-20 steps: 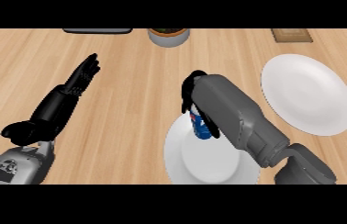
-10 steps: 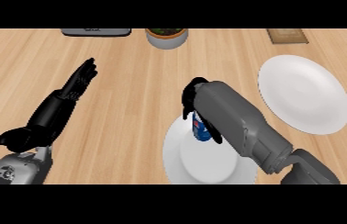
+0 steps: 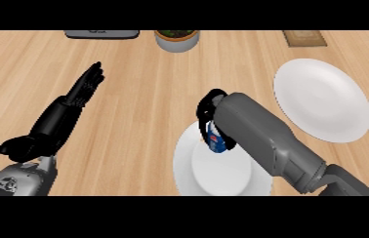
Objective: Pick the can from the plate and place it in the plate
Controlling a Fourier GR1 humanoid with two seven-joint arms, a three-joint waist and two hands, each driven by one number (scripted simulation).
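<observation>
- Left hand (image 3: 69,105) lies at the view's left side, fingers straight and stretched out toward the far edge of the bench (image 3: 144,86); it holds nothing and touches none of the things.
- Behind it, at the far edge on the left, a dark flat object (image 3: 101,33) shows only in part.
- Next along that far edge stands a grey pot with greenery (image 3: 176,39), near the middle of the view.
- Nearer the lower edge, right of centre, lies a white near plate (image 3: 209,173), partly covered by the right forearm.
- Over the far rim of this plate is the can (image 3: 215,142), blue with white and a bit of red, mostly hidden by the hand round it. Whether it touches the plate cannot be told.
- Right hand (image 3: 210,108) comes in from the lower right on its grey forearm, its black fingers curled round the can from above.
- To the right lies a second white plate (image 3: 320,100), well apart from the can, with nothing on it.
- At the far right edge sits a small brown block (image 3: 304,37), partly cut off.
</observation>
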